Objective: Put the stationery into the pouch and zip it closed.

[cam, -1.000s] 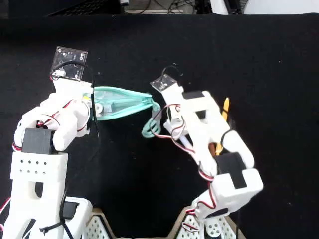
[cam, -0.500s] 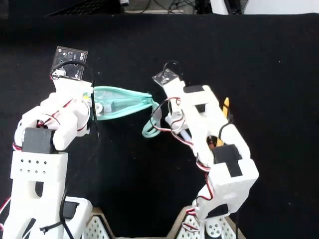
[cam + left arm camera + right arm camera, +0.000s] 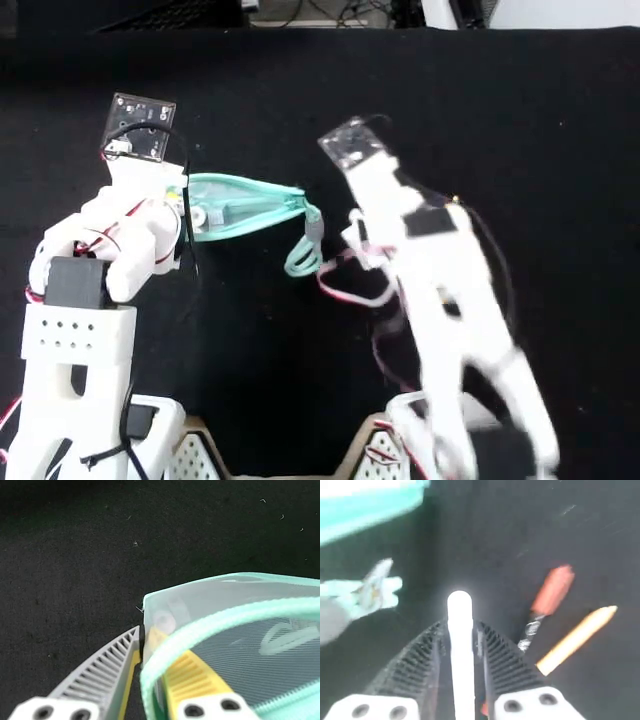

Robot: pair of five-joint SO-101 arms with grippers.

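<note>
Mint-green mesh makes up the pouch (image 3: pixel 245 208), which lies on the black cloth surface (image 3: pixel 500 120) left of centre, its length running left to right. Its mouth is gaping rather than zipped. The left hand (image 3: pixel 144 641) grips its left end, where the grey finger sits outside the wall and the yellow-padded finger shows through the mesh (image 3: pixel 240 630), so the fabric is pinched between them. Pale shapes show through the mesh, too blurred to name. From the pouch's right end a light green strap (image 3: pixel 303 250) curls towards the near side and rests on the surface.

The right arm (image 3: pixel 420 260) stretches from the near edge up past the right of that strap. In its wrist view the right hand (image 3: pixel 460 625) is pressed around a white pen (image 3: pixel 459 605), whose rounded tip sticks out beyond the fingertips. The strap (image 3: pixel 370 592) and a corner of the pouch (image 3: pixel 365 505) lie off to one side of it.

On the other side of the white pen, a pen with a red cap (image 3: pixel 547 600) and an orange pencil (image 3: pixel 577 639) lie side by side on the cloth, close together and apart from the pouch.
</note>
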